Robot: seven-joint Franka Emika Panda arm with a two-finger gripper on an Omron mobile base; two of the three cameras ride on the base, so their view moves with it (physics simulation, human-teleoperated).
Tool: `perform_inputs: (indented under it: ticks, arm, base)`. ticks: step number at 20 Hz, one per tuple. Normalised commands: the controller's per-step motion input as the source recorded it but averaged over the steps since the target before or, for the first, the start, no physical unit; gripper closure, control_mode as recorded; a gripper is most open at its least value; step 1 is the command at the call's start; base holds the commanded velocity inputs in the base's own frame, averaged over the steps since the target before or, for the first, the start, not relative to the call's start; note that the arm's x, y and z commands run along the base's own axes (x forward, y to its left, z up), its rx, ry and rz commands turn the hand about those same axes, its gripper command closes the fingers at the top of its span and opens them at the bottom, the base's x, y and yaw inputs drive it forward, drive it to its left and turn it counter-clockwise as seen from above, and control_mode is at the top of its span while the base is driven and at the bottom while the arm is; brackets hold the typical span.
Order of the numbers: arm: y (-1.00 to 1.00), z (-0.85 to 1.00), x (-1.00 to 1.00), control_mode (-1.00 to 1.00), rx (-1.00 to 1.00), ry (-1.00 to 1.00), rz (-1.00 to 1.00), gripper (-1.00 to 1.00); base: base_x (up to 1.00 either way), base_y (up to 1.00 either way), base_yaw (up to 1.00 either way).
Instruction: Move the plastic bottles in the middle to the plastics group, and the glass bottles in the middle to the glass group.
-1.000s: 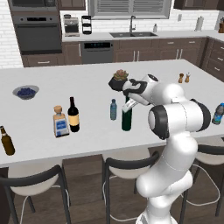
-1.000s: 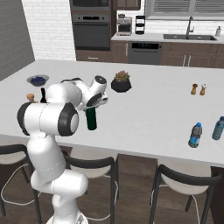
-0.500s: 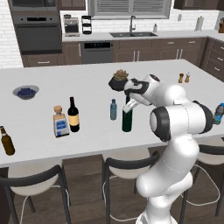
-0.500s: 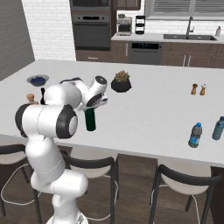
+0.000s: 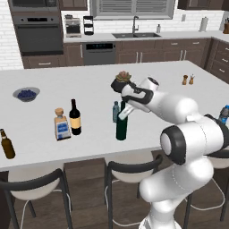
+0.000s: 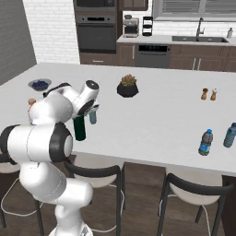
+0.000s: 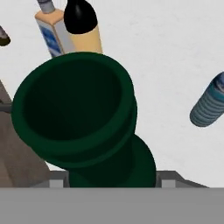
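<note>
The neck of the dark green wine bottle, at the middle of the white counter at 3 o'clock of the black labelled wine bottle, is being held by the gripper, its jaws partly closed around it. The bottle is already being carried towards 9 o'clock, where the square blue-labelled bottle is standing, and the pale-blue water bottle is just beside it. The glass is looking smooth, round and slippery, the neck narrow under a thick lip.
</note>
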Motion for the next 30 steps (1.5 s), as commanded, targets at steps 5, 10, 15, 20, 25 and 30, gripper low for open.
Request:
perform_inputs:
  ticks: [5, 10, 15, 20, 25, 30]
  arm:
    - [1.0, 0.03, -0.1, -1.0, 0.0, 0.0, 0.13, 1.0]
    - [1.0, 0.0, 0.0, -1.0, 0.0, 0.0, 0.18, 1.0]
    - [1.0, 0.0, 0.0, -1.0, 0.0, 0.0, 0.14, 1.0]
    - [0.59, 0.0, 0.08, -1.0, 0.02, 0.0, 0.07, 1.0]
    - [0.09, 0.0, 0.26, -1.0, 0.0, 0.0, 0.0, 1.0]
    - [0.0, -0.01, 0.38, -1.0, 0.0, 0.0, 0.0, 1.0]
  base:
    - [0.0, 0.0, 0.0]
    - [0.0, 0.0, 0.0]
    - [0.0, 0.0, 0.0]
    - [0.0, 0.0, 0.0]
    - [0.0, 0.0, 0.0]
    - [0.0, 0.0, 0.0]
